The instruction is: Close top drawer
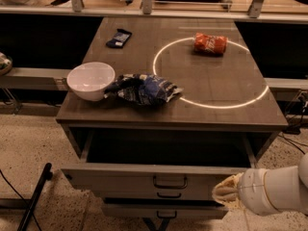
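Hidden / unclear:
- My gripper [225, 194] is low at the right, in front of the right end of the top drawer [110, 179]. It shows as a cream-coloured bunched tip on my pale arm. It is closed.
- I cannot tell whether it touches the drawer front or only overlaps it in view.
- My arm runs out of view at the right edge and the bottom right corner.
- The top drawer is pulled out from under the tabletop [211, 76]. Its inside is in deep shadow, so I cannot make out any contents.
- The drawer's dark loop handle [170, 182] is at the centre of the front panel.
- Two lower drawers [144, 211] sit beneath it. The bottom one is fully in view above the lower edge.
- A small dark flat item [119, 37] lies at the far left of the top; I cannot identify it.

Surface:
- The tabletop is grey-brown wood.
- A thin bright ring of light [250, 97] lies across the right half of it.
- An orange-red can [210, 43] lies on its side at the ring's far arc.
- A white bowl [91, 80] stands upright near the front left corner.
- A crumpled blue bag [144, 88] is just to the right of the bowl, its right end reaching the ring. I cannot tell if it touches the bowl.

Room:
- The floor [29, 143] is pale and speckled.
- A dark rod [33, 196] slants across the lower left.
- Cables [294, 124] lie at the right.
- A pale rail [29, 76] extends to the left, with a dark recess behind it.
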Controlling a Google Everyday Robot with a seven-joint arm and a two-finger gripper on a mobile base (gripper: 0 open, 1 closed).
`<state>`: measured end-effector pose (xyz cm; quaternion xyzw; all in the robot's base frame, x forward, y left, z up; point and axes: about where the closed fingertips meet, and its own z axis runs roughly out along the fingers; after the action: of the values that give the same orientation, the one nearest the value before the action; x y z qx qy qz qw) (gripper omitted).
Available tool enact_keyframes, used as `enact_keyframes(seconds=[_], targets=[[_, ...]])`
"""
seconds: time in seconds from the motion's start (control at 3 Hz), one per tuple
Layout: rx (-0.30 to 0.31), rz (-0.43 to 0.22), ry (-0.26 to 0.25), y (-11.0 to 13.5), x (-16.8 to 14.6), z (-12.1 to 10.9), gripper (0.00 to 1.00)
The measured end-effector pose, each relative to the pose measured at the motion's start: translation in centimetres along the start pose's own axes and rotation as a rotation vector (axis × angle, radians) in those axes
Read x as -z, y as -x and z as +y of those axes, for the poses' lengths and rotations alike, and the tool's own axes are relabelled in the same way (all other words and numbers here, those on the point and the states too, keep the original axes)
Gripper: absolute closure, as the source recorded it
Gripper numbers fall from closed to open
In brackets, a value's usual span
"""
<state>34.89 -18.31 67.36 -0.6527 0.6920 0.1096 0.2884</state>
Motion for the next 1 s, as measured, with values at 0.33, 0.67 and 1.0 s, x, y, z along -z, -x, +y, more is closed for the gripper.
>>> enact_keyframes(seconds=[0.33,0.67,1.0], targets=[[0.0,0.005,0.007,-0.9,-2.0,-1.3,1.0],[-0.009,0.008,0.003,-2.0,-3.3,-3.0,1.0],[-0.013,0.015,0.001,-2.7,-4.4,-4.8,1.0]])
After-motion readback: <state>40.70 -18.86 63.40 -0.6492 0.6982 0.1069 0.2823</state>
